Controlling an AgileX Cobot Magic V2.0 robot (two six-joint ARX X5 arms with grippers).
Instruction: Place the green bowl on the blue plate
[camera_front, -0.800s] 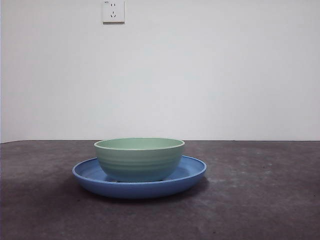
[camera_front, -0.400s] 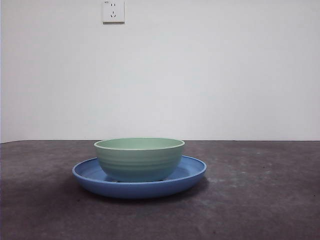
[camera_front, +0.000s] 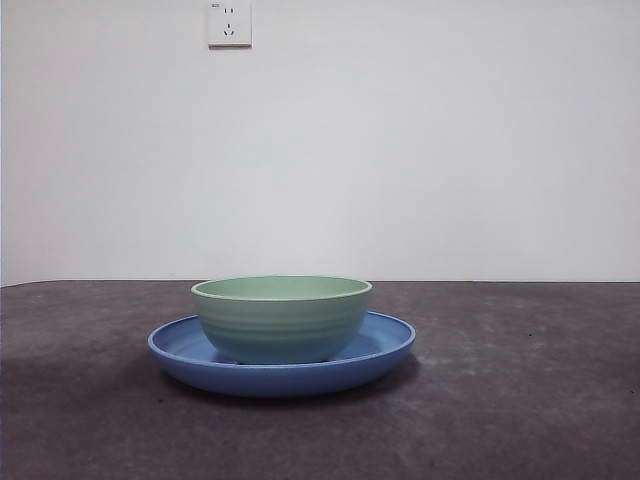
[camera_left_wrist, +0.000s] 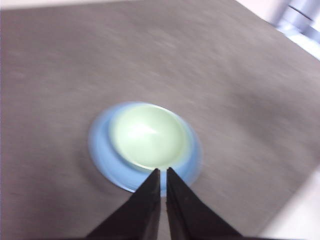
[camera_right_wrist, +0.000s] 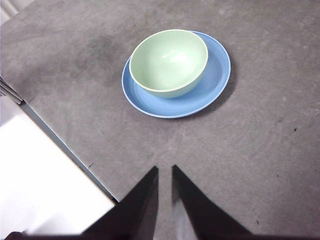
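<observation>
Green bowl (camera_front: 281, 318) sat upright inside the blue plate (camera_front: 385, 345), base on the plate's floor, off-centre: in the right wrist view the bowl (camera_right_wrist: 168, 61) lay toward one side of the plate (camera_right_wrist: 215, 75), leaving a wider blue crescent on the other side; bowl empty, rim level; plate flat on the dark grey table (camera_front: 520, 400), roughly mid-table in the front view.

Left gripper (camera_left_wrist: 163, 172) was up above the plate, not touching bowl or plate; jaws nearly together, only a thin slit between them, nothing held; left wrist view was motion-blurred, bowl (camera_left_wrist: 149, 135) and plate (camera_left_wrist: 102, 155) smeared, tips of the jaws overlapping the plate's near rim in that pic.

Right gripper (camera_right_wrist: 164, 170) was high and well apart from the plate, over bare table near the table edge; jaws close together w/ a narrow gap, nothing held.

White wall socket (camera_front: 229, 23) on the wall behind the plate, above and slightly left of it in the front view; no arm visible in the front view.
</observation>
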